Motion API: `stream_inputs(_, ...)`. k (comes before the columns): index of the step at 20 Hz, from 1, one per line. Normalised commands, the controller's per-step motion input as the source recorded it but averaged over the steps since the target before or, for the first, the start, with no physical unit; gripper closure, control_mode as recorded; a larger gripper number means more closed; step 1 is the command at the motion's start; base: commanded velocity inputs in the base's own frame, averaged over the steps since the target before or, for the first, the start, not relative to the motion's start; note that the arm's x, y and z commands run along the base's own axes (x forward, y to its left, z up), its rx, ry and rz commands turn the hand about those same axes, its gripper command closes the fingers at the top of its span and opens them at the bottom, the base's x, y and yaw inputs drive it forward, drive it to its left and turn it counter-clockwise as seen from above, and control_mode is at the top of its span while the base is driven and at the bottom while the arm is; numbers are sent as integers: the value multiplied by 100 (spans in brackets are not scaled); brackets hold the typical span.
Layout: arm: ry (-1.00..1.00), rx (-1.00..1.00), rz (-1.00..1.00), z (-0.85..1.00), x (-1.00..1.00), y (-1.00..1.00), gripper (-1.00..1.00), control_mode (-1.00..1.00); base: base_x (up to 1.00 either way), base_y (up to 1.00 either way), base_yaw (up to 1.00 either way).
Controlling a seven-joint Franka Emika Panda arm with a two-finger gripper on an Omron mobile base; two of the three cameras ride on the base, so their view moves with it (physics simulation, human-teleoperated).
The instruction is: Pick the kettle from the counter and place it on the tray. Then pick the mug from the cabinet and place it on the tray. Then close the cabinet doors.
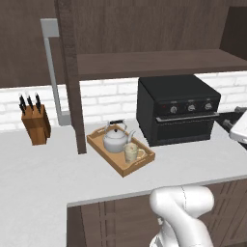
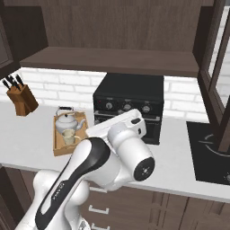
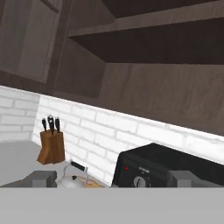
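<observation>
Kettle [image 1: 115,139] sits upright on the wooden tray [image 1: 102,148], at the tray's rear half; dark arched handle up, spout toward the oven side. Mug [image 1: 131,153] stands on the same tray just in front of the kettle, near or touching it; cannot tell which. Tray lies on the white desk [image 1: 43,173], angled, between the cabinet's vertical side post [image 1: 72,87] and the black oven [image 1: 177,108].

Cabinet [image 1: 159,61]: plank shelf above the oven. One cabinet door [image 1: 29,43] stands open at the left, its long silver-grey bar handle [image 1: 52,72] visible. In the right base view another glass-panelled door [image 2: 215,67] stands open at the right edge.

Knife block [image 1: 36,123] stands on the desk to the left of the post, against the white brick wall.

Gripper [image 3: 113,179]: fingers spread wide, nothing between them, holding nothing. Hand view looks toward the oven top, the kettle and the knife block, with the cabinet shelves above. Arm [image 2: 103,161] is folded in front of the desk edge.
</observation>
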Motion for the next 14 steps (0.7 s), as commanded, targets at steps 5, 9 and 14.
stream_inputs(5,0,3,0,-14,19,-18,-100,-100,0,0,0)
stream_inputs(9,1,4,0,-8,14,-20,-100,-100,0,0,0)
stream_inputs(14,-1,11,0,0,0,-52,-100,-100,0,0,0)
